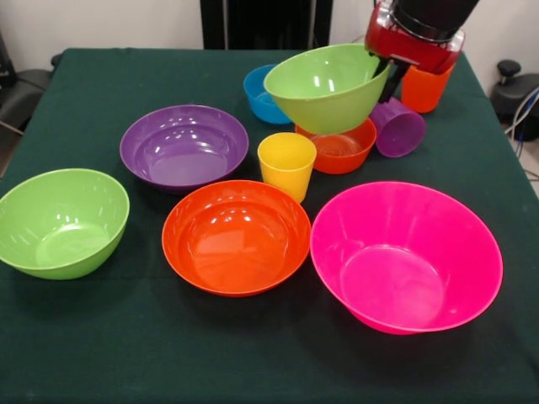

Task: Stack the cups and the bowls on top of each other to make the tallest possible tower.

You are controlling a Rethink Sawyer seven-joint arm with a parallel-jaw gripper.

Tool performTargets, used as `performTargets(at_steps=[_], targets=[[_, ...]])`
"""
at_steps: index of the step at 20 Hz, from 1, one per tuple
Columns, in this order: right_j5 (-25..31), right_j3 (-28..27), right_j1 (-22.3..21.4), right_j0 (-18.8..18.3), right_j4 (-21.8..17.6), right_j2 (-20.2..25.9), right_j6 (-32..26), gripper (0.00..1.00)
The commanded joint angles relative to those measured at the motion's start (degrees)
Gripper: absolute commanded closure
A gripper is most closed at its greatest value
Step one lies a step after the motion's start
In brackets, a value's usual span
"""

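I see glossy, smooth plastic on every bowl, with highlights brightest inside the purple bowl and the large orange bowl. The yellow cup looks like smooth plastic too. The dark green tablecloth is matt fabric.

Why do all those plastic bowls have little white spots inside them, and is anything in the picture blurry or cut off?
Front view: the white spots are glare from lights above, plainest in the purple bowl, the large orange bowl and the green bowls. Soft shadows lie beside each bowl on the green cloth. The robot's hand, gripping the lifted green bowl, is cut off at the top edge.
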Motion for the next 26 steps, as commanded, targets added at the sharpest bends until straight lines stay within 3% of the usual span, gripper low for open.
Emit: performTargets(at_steps=[1,8,18,26], targets=[[2.10,4.73,-0.27,1.83,0.09,7.11,6.14,1.00],[-0.29,5.44,0.80,2.18,0.28,7.41,6.76,1.00],[-0.30,0.02,5.24,0.57,-1.21,6.49,5.61,1.00],[-3.14,1.22,5.84,0.19,-1.67,6.32,4.98,1.00]])
